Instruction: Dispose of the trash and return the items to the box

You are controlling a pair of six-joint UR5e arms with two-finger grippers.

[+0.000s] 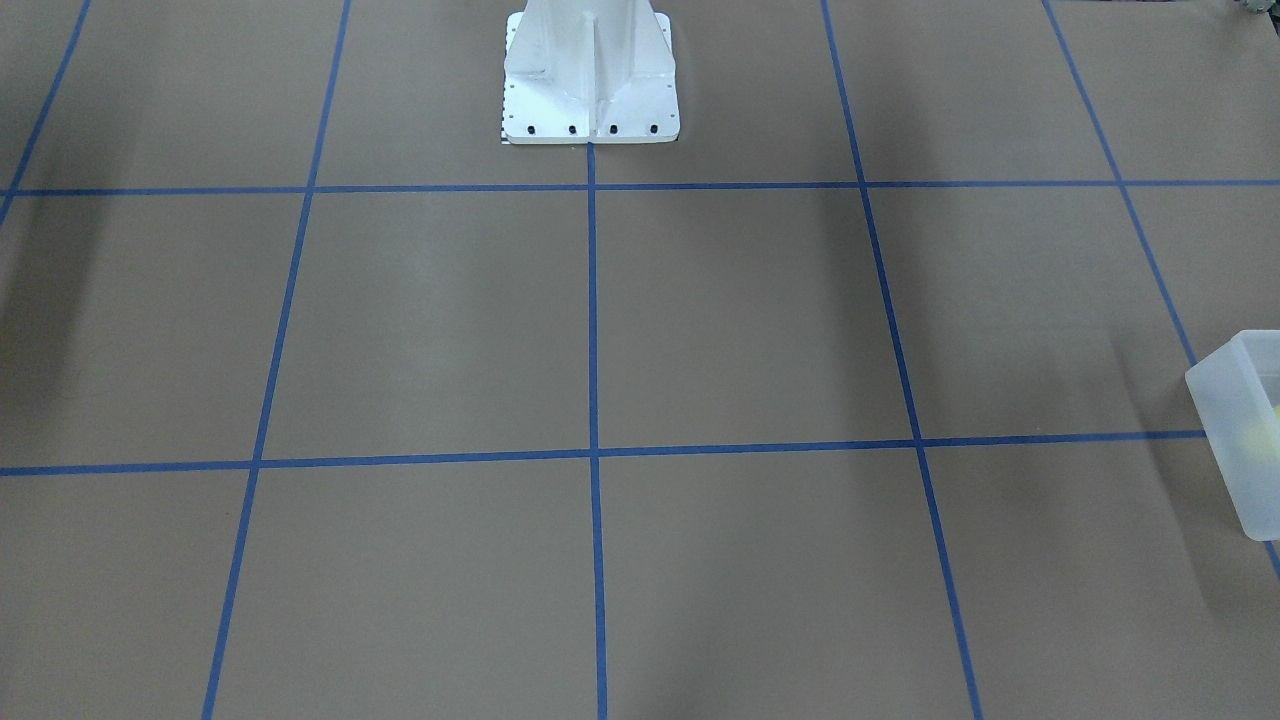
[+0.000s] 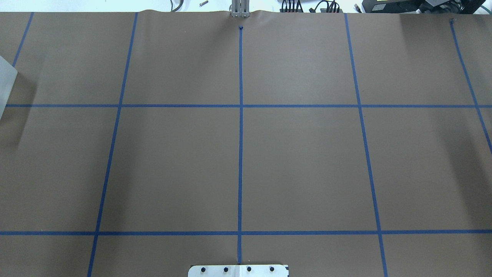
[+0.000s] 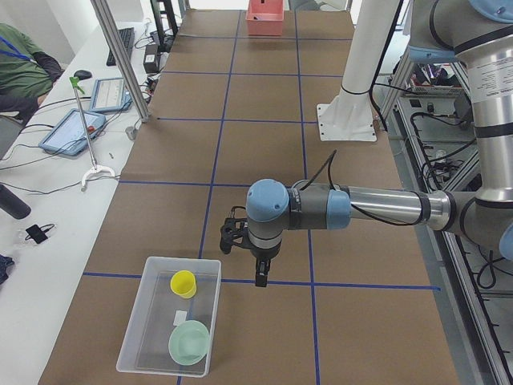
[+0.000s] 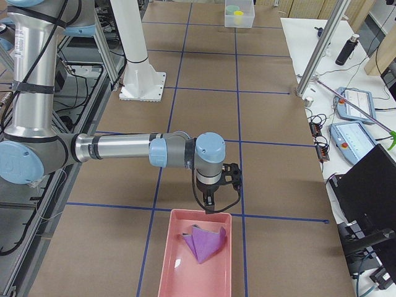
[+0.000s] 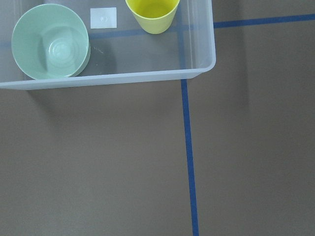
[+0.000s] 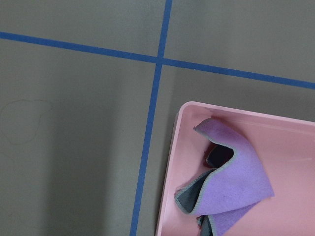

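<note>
The yellow cup (image 5: 152, 14) stands upright inside the frosted box (image 5: 197, 73), next to a pale green bowl (image 5: 49, 42) and a white label. In the exterior left view the left gripper (image 3: 258, 273) hangs just beyond the box (image 3: 136, 337), to the right of the cup (image 3: 183, 282) and apart from it. The right gripper (image 4: 210, 203) hangs over the far end of a pink bin (image 4: 170, 266) that holds a crumpled purple cloth (image 4: 203, 242). Neither wrist view shows any fingers. I cannot tell whether either gripper is open or shut.
The box's corner shows at the right edge of the front view (image 1: 1235, 450) and at the left edge of the overhead view (image 2: 5, 82). A white post stands at the table's edge. Brown paper with blue tape lines covers the table. An operator's bench with tablets runs along the far side.
</note>
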